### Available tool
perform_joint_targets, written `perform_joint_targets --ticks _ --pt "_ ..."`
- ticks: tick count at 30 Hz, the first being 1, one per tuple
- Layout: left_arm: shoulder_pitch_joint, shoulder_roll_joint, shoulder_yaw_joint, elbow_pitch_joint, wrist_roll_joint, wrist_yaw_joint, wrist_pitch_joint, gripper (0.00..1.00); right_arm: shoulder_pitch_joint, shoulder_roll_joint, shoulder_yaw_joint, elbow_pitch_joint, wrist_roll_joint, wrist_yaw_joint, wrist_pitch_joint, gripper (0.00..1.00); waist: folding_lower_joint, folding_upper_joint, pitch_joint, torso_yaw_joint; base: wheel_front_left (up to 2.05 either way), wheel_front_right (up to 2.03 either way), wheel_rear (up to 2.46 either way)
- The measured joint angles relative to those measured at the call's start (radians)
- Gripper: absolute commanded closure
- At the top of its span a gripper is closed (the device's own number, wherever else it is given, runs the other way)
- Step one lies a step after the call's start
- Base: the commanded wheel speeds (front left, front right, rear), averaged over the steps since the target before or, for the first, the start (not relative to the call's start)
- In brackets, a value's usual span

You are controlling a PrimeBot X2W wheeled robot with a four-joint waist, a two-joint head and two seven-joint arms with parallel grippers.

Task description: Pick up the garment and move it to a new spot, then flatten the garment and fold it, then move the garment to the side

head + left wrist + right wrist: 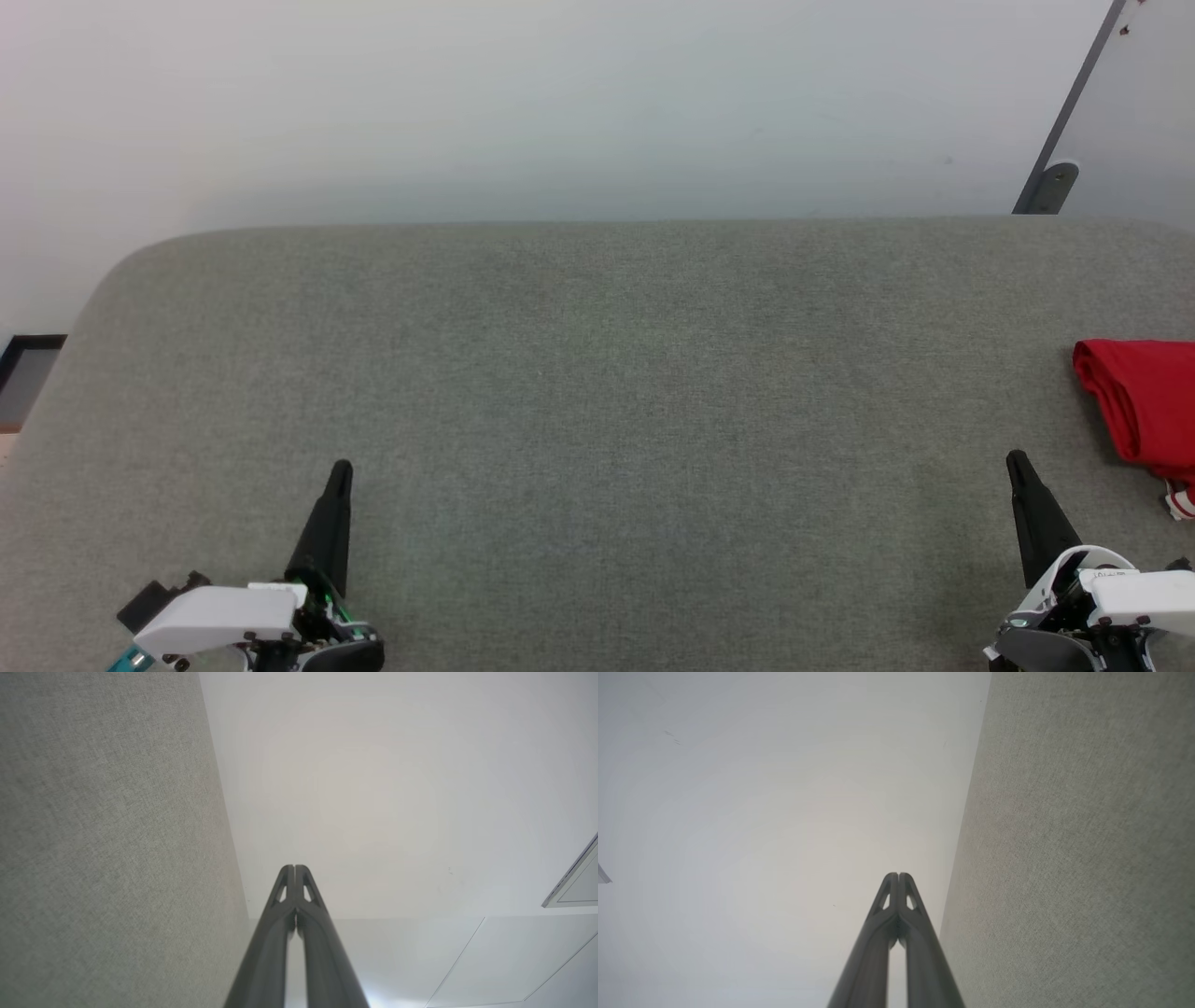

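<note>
Left gripper (pixel 340 469): low at the near left of the tabletop (pixel 597 373), fingers pressed together on nothing, tips aimed at the far edge.

Tabletop: grey woven cover, rounded far-left corner.

Right gripper (pixel 1017 460): near right, fingers likewise closed and empty; the right wrist view shows the tips meeting.

Garment (pixel 1144 397): red, folded, lying at the tabletop's right edge, beyond and to the right of the right gripper and apart from it. Long axis runs near to far, folded edge facing left, striped trim at the near end. The frame cuts off its right part.
</note>
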Motion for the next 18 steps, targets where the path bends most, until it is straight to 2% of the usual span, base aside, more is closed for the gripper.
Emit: perform_joint_targets --ticks 18 --pt "0.0 -0.002 0.003 0.0 0.001 0.0 0.003 1.0 0.0 0.0 0.0 0.0 0.0 0.0 0.0 1.0 0.0 0.0 0.0 0.0 0.0 0.0 0.0"
